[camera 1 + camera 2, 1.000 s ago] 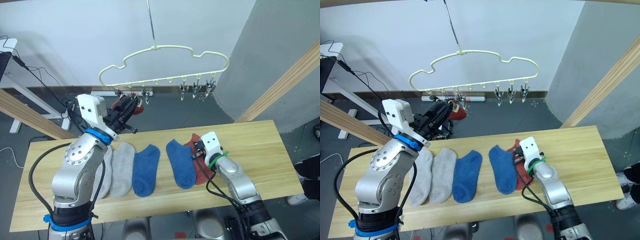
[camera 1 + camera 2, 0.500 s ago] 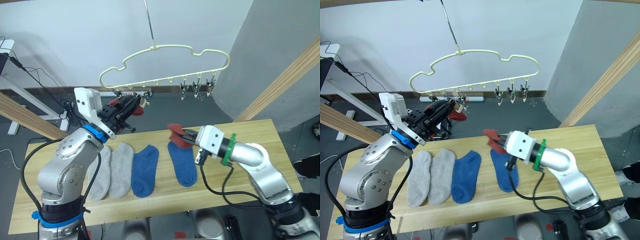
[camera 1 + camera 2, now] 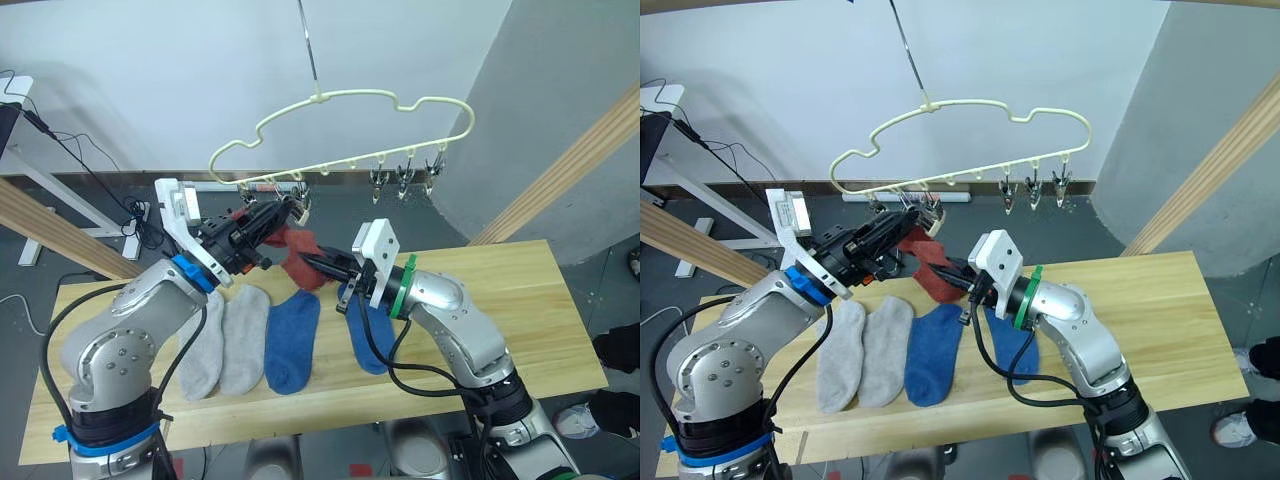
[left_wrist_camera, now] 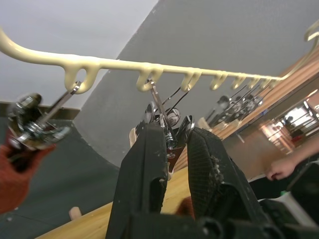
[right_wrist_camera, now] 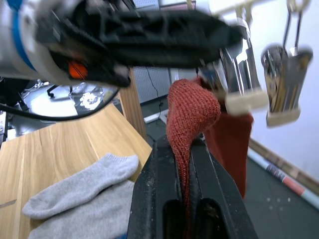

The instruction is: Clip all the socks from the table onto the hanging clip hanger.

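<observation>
Behind the tabletop your hanger carries one red sock; left tool squeezes a clip, right tool grips a second red sock at centre frame. Four socks remain.

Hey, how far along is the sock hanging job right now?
Done: one rust-red sock looks already clipped to the clip hanger. In hand: the right gripper holds the second rust-red sock up by the clips, while the left gripper squeezes a clip. Left: two grey socks and two blue socks lie on the table.
</observation>
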Robot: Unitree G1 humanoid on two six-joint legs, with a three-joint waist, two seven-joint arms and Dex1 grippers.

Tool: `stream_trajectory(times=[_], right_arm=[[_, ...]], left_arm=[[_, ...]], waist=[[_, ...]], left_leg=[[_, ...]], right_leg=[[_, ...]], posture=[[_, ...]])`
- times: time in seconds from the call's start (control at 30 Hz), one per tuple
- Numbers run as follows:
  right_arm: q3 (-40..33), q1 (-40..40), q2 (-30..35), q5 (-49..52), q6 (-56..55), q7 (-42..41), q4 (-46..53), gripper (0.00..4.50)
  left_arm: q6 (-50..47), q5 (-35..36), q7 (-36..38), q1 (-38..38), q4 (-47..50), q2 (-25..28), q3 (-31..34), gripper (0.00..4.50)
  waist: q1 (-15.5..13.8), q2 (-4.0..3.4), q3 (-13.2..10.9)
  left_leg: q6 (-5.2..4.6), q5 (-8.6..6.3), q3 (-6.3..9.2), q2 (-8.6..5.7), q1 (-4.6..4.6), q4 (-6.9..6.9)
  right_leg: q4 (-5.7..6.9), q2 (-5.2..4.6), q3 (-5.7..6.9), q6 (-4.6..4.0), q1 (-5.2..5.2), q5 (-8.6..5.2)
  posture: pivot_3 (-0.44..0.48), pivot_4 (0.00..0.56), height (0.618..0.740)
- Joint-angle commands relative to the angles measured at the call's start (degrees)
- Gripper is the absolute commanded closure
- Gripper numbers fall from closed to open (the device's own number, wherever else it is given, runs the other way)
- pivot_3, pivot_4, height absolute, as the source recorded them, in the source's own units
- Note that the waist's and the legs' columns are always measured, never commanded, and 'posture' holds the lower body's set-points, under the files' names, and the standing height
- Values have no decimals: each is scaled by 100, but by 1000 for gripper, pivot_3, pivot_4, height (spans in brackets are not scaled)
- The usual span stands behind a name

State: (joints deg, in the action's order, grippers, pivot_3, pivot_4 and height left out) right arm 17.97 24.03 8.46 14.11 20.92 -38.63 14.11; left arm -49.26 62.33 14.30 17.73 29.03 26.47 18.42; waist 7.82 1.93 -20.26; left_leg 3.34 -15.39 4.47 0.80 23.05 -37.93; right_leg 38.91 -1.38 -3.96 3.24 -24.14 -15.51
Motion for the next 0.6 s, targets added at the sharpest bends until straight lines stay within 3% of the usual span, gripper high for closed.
stream_trajectory(times=[0.03, 0.6], right_arm=[[-58, 28, -115, 189, 40, 30, 90, 4500], [-213, 57, -279, 448, 101, 21, -225, 4500]], left_arm=[[-22, 375, -121, 30, 146, 83, 134, 3990], [110, 688, -176, -138, 112, 337, 79, 3991]], waist=[[1, 0, 0], [-3, 0, 0]], left_leg=[[0, 0, 2, 0, 0, 0], [0, 0, 0, -3, 0, 1]], right_leg=[[1, 1, 2, 0, 0, 0], [2, 4, 1, 0, -2, 0]], posture=[[-191, 354, 737], [-184, 347, 737]])
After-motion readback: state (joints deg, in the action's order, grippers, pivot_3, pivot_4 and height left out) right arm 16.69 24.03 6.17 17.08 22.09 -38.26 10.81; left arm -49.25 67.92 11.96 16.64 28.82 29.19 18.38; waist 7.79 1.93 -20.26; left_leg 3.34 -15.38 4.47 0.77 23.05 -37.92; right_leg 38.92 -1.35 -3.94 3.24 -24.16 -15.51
